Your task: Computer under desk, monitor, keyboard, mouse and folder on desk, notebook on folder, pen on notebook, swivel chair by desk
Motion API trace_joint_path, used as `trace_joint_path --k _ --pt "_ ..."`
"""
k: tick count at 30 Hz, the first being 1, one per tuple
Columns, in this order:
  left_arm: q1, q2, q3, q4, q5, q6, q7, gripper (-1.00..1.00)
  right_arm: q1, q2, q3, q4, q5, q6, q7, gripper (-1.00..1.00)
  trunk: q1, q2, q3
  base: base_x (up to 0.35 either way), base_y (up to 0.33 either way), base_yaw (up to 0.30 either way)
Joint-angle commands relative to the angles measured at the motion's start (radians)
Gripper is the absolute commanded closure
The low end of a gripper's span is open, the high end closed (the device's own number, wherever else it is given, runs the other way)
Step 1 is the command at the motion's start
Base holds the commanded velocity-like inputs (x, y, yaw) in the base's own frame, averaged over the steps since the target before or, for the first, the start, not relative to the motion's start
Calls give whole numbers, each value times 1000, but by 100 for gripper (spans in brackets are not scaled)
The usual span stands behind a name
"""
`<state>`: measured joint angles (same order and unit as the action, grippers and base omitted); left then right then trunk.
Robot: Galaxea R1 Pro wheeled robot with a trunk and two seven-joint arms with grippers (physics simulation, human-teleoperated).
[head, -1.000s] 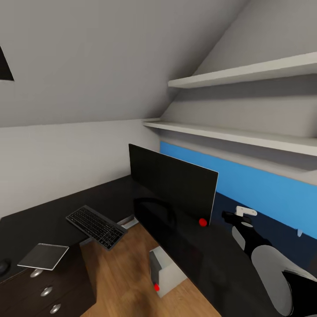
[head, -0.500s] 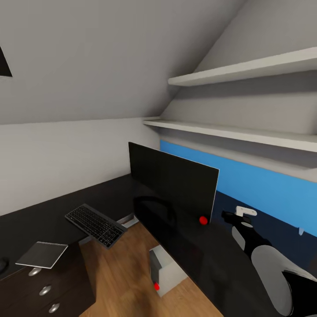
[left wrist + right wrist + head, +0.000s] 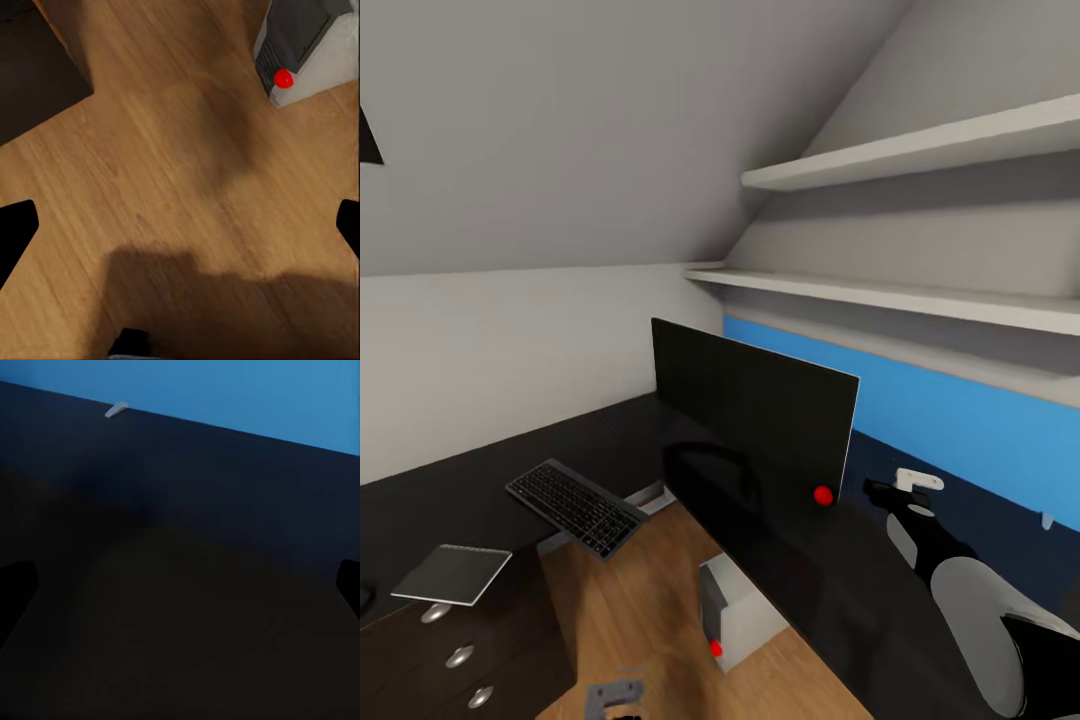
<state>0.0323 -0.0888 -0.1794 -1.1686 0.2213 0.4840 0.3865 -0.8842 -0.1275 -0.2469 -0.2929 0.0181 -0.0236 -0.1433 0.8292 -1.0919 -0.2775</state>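
- Desk (image 3: 830,580) is wrapping the corner as an L: one wing along the left wall, the other under the blue wall strip, wood floor in the notch between.
- Monitor (image 3: 750,425) is standing on the right wing with its long axis along that wing, black front facing the notch, red dot at the lower corner nearest you.
- Keyboard (image 3: 575,507) is lying on the left wing near the inner edge, long axis running diagonally toward the monitor foot, near it but not touching.
- Notebook (image 3: 450,573) is sitting flat above the drawers (image 3: 455,655), well apart from the keyboard, one corner pointing at you.
- Computer (image 3: 732,612) is standing on the floor under the right wing, red light facing out; that item looks done.
- Right gripper (image 3: 893,487) is hovering over the desk top beside the monitor's red-dot corner; the right wrist view has both finger tips at the frame edges, spread wide, holding nothing.
- Left gripper (image 3: 612,696) is hanging low over the floor (image 3: 150,150), fingers likewise apart and empty.
- You're looking at a survey moment, I'd say: nothing grasped, the mouse just in view at the far left beside the notebook, and folder, pen and chair are yet to be located.
- You're best off leaving bare desk beside the keyboard for the mouse and the folder stack, and keeping the right arm off the monitor, which I'd expect to tip easily.
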Motion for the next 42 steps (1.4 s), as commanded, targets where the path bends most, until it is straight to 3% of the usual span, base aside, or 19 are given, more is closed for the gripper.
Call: trace_joint_path --k 1,2,3,8,16,24,25,28,42 --pt "0 -5 -2 -71 11 67 9 -100 -1 1 -3 0 2 -2 -1 -100 4 -8 -4 0 0 0" --pt "0 -9 -2 -102 12 92 9 -100 -1 1 -3 0 2 -2 -1 -100 8 -15 -7 0 0 0" --pt "0 -38 -2 -213 12 171 9 -100 -1 1 -3 0 2 -2 -1 -100 12 -22 -11 0 0 0" --pt "0 -59 -3 -265 11 225 9 -100 -1 1 -3 0 2 -13 -1 -100 31 -57 -26 0 0 0" --pt "0 -55 -1 -268 8 232 8 -100 -1 -1 -3 4 3 -115 -4 -100 58 -106 -48 0 0 0" --pt "0 -52 -2 -267 6 231 8 -100 -1 -1 -3 5 3 -119 -5 -100 58 -106 -48 0 0 0" --pt "0 -39 -2 -267 6 230 8 -100 -1 -1 -3 5 3 -119 -5 -100 58 -106 -48 22 0 0" --pt "0 -33 -2 -268 7 230 7 -100 -1 -4 -3 4 3 -120 -5 -100 58 -106 -48 107 0 0" --pt "0 -31 -5 -268 6 230 8 -100 -1 -17 -3 7 3 -120 -4 -100 58 -106 -48 134 26 0"
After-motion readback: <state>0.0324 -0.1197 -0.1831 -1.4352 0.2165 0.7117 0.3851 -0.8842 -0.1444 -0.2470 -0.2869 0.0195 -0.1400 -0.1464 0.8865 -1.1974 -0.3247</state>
